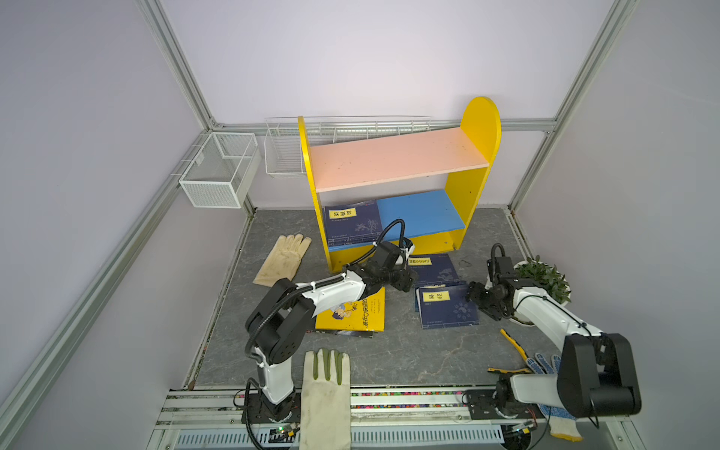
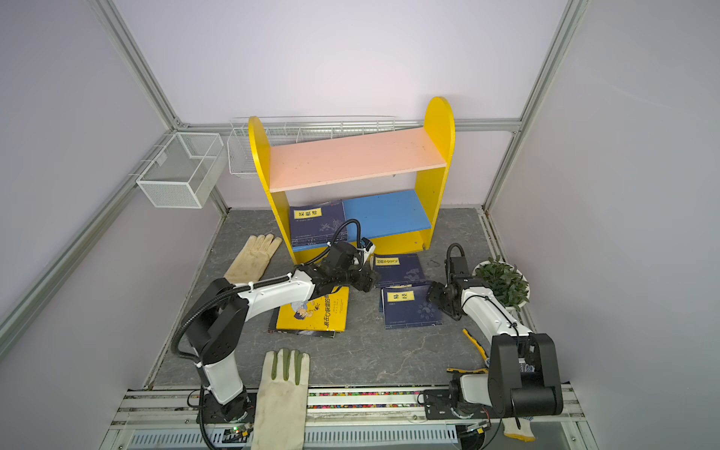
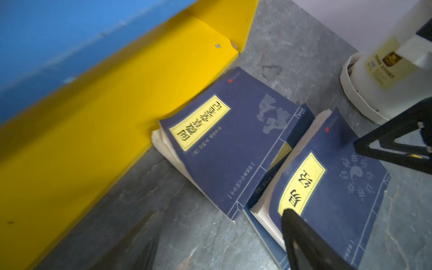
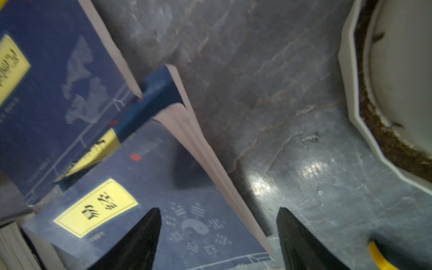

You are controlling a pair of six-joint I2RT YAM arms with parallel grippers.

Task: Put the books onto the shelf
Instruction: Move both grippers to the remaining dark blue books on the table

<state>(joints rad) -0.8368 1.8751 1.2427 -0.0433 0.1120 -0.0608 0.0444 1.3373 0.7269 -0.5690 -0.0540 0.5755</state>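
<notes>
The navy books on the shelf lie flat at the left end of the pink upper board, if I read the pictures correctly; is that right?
Not quite. The navy books lie flat at the left end of the blue lower board of the shelf, not on the pink upper board. Both top views show this.

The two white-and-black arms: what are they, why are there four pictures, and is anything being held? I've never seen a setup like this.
They are two robot arms, each ending in a two-fingered gripper. Two pictures look down on the whole table from above; the other two come from a camera on each arm's wrist. A stack of navy books lies on the blue lower board of the shelf. On the table lie a yellow book, more navy books, gloves, pliers and a potted plant. The left gripper and right gripper are both open and hold nothing; the right one is poised over a navy book's edge.
</notes>
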